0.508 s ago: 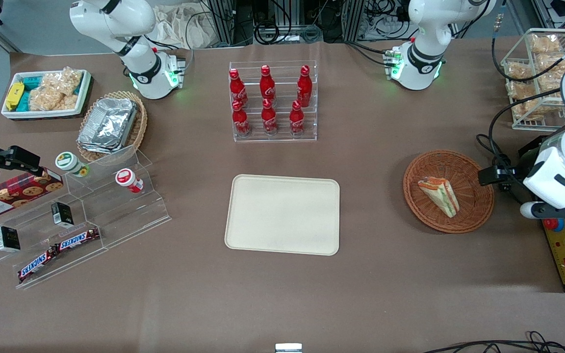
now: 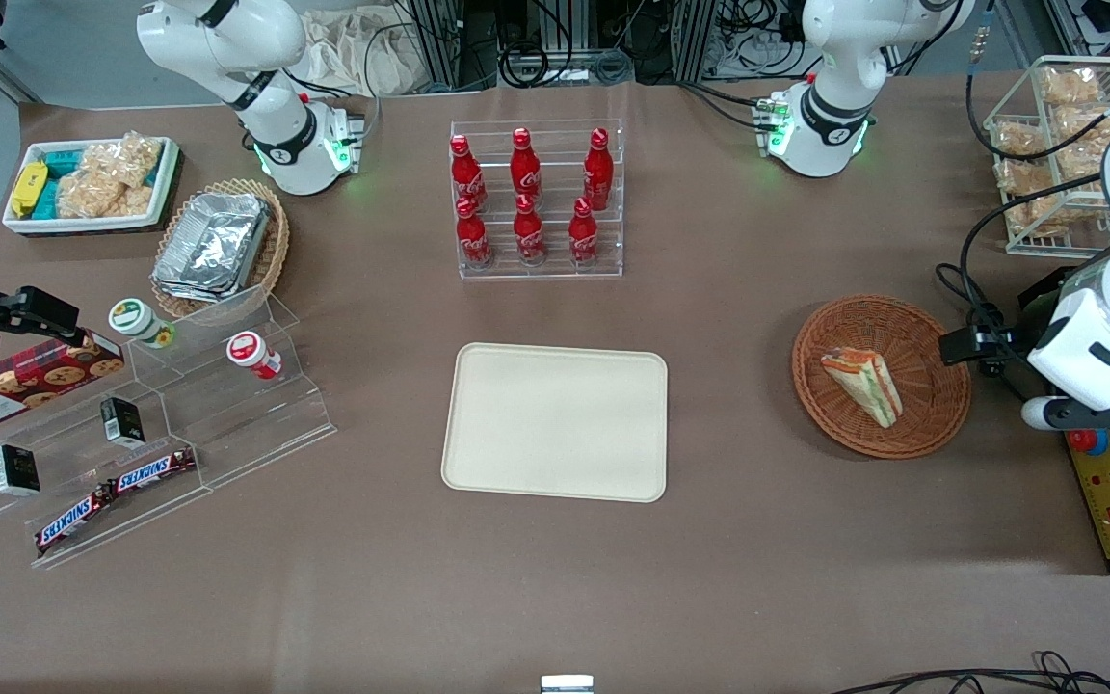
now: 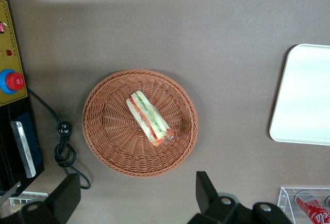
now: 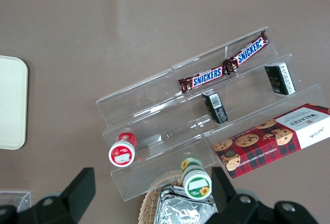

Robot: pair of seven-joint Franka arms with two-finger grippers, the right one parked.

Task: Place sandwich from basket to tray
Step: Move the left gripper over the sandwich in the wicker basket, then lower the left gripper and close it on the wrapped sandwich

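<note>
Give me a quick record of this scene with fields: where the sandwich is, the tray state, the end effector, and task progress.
sandwich: lying in the basket, untouched
tray: bare, toward the parked arm's end from the basket
end effector: open, high above the basket, holding nothing
other items: cola bottles in a clear rack, farther from the front camera than the tray
progress: pick not yet begun
</note>
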